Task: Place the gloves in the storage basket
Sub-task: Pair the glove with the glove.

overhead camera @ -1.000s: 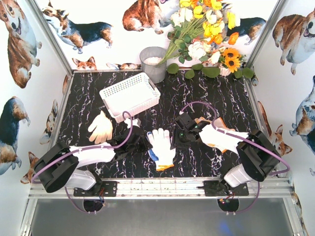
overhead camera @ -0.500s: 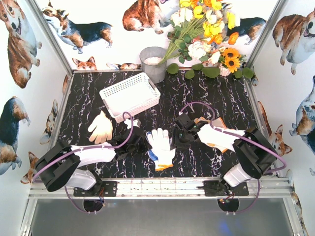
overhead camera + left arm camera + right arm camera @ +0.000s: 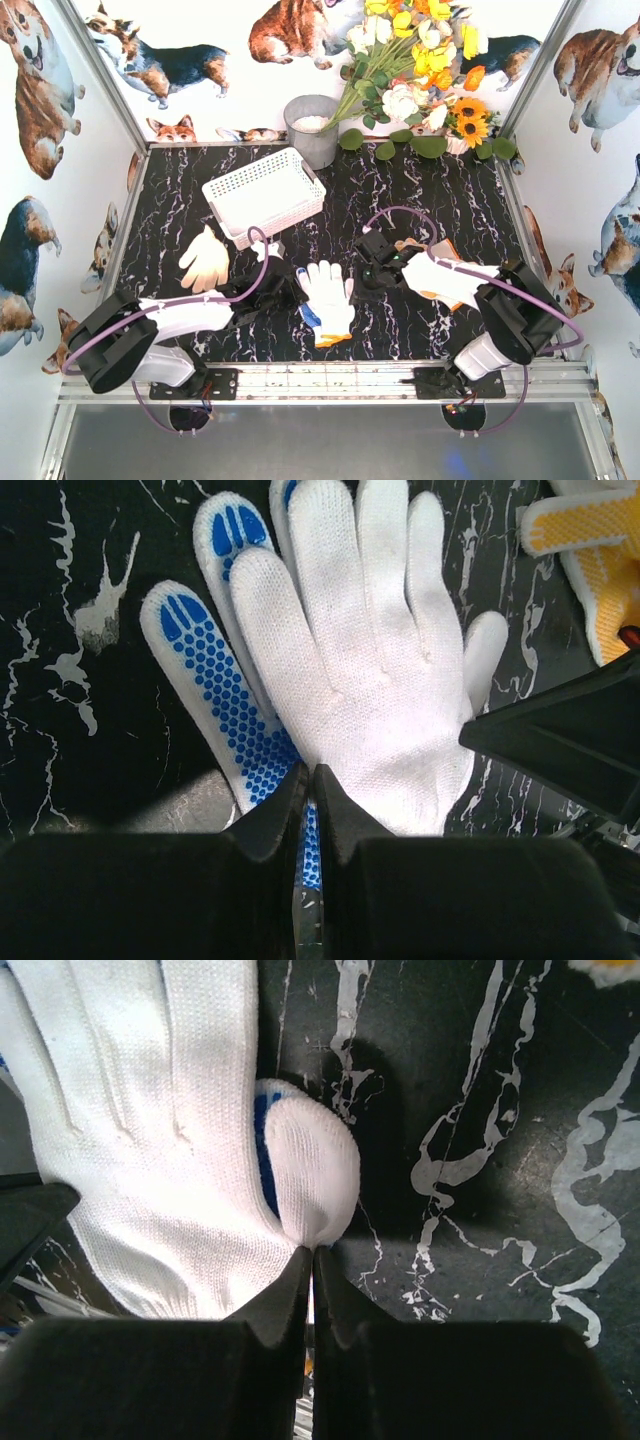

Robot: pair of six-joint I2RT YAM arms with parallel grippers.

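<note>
On the black white-veined marble-patterned tabletop [image 3: 460, 200], a pale yellow fabric glove [image 3: 205, 258] lies flat at the left, near the front corner of the shallow white latticed plastic storage basket [image 3: 262, 190], which sits apart from every glove. The left gripper [image 3: 310, 777] has its jaws pressed together at the left edge of the stacked white knitted gloves with blue dotted palms [image 3: 327, 295]. Blue shows in the slit between them, but whether fabric is pinched cannot be told. These gloves lie mid-table, well in front of the basket, fingers pointing away from the arms. The right gripper [image 3: 312, 1255] is closed on the thumb base of the upper white glove. Further right, a yellow dotted glove [image 3: 585, 550] lies partly under the right arm.
</note>
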